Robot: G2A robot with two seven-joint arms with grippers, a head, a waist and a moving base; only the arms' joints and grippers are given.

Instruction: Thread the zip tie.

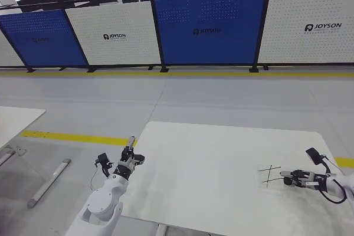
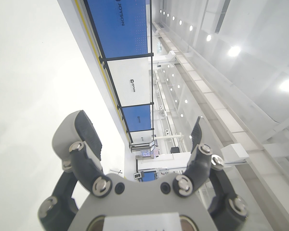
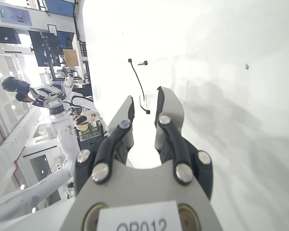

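Black zip ties (image 1: 270, 173) lie crossed on the white table (image 1: 212, 177) near its right side. In the right wrist view a long curved zip tie (image 3: 136, 78) runs away from my gripper. A shorter one's head (image 3: 147, 112) lies on the table, seen between the fingertips. A third head (image 3: 145, 62) lies farther off. My right gripper (image 3: 145, 102) is open, low over the table, just right of the ties (image 1: 284, 175). My left gripper (image 2: 144, 131) is wide open and holds nothing. It points away at the table's left edge (image 1: 130, 146), far from the ties.
Blue and white partition panels (image 1: 206, 29) stand behind a yellow floor line (image 1: 76, 138). Another white table (image 1: 6, 124) sits at the far left. A small dark speck (image 3: 247, 66) lies on the table beside my right gripper.
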